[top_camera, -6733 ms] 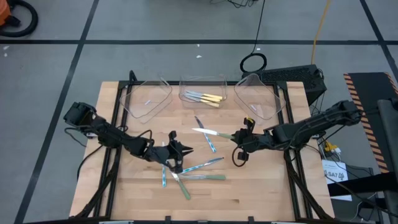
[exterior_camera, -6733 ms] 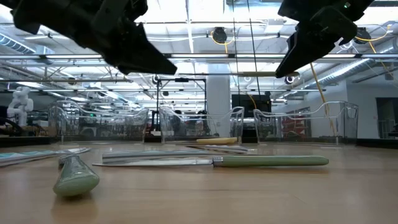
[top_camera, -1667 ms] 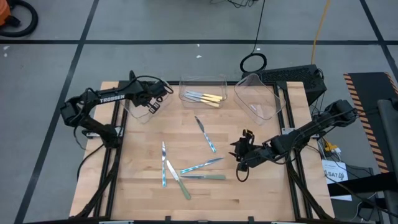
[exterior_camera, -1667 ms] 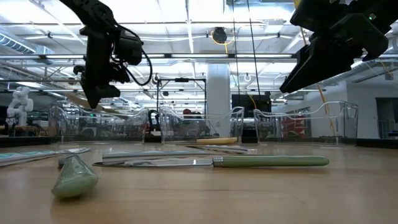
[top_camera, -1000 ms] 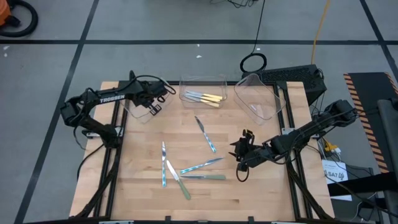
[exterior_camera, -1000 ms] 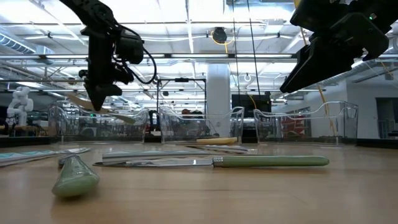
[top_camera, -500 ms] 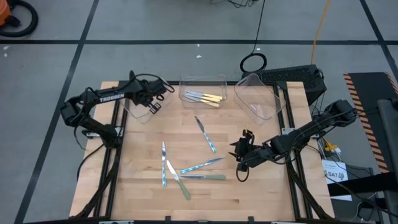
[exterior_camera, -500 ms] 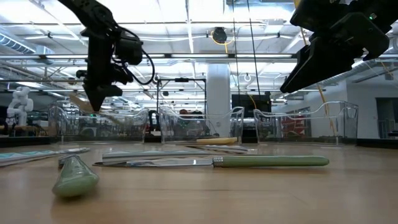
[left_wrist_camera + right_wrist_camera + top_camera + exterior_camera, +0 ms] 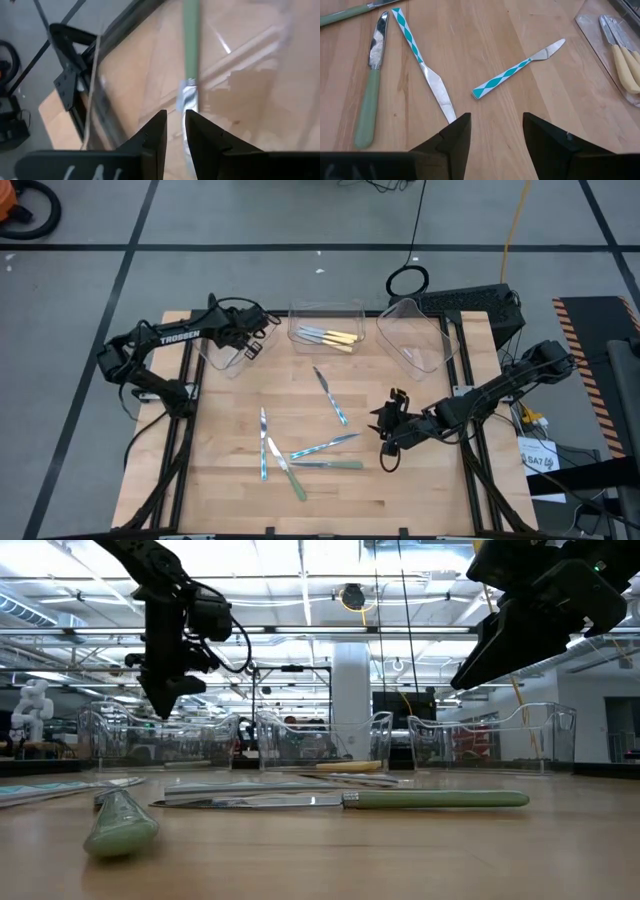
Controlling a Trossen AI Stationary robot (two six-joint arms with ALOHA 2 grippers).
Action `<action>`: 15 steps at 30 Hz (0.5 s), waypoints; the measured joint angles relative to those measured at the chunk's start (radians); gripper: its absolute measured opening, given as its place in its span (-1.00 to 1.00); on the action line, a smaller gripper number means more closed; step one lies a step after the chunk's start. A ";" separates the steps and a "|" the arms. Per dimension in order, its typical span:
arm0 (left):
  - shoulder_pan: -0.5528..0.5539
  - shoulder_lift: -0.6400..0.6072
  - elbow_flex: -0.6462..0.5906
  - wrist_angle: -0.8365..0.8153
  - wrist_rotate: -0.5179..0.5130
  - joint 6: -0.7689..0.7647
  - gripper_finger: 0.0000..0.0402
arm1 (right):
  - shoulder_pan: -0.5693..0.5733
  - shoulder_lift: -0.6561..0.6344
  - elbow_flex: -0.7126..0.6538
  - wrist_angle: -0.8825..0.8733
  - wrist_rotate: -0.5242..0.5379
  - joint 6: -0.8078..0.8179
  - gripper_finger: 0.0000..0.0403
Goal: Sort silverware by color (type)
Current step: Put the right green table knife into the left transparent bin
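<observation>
My left gripper [image 9: 252, 345] hangs over the clear left tray [image 9: 225, 358], its fingers a narrow gap apart [image 9: 175, 132]. A green-handled utensil [image 9: 191, 45] shows blurred below the fingers, inside that tray. My right gripper [image 9: 385, 435] is open and empty above the table's right half. Ahead of it lie two blue-and-white knives [image 9: 520, 67] [image 9: 420, 60] and a green-handled knife [image 9: 370, 95]. More blue and green utensils [image 9: 325, 448] lie loose on the table's middle. Yellow-handled utensils [image 9: 335, 337] lie in the middle tray [image 9: 325, 315].
A third clear tray [image 9: 415, 340] stands at the back right. In the low view, a green-handled knife [image 9: 430, 799] and another green handle [image 9: 120, 825] lie close to the near edge. There is bare wood at the table's near right.
A second ago a utensil hung slanted across my left gripper's fingertips over the left tray. It no longer shows there and has dropped into the tray. My right gripper has moved a little and opened over the last several seconds.
</observation>
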 joint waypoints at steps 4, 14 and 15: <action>-0.071 0.000 0.000 0.031 0.000 -0.009 -0.61 | 0.000 0.000 0.000 0.000 -0.001 0.000 -0.15; -0.437 0.000 0.000 0.076 -0.040 -0.191 -0.61 | 0.024 0.037 0.000 0.018 -0.100 0.107 -0.15; -0.477 0.000 0.000 0.090 -0.057 -0.216 -0.61 | 0.032 0.052 0.000 0.030 -0.120 0.114 -0.15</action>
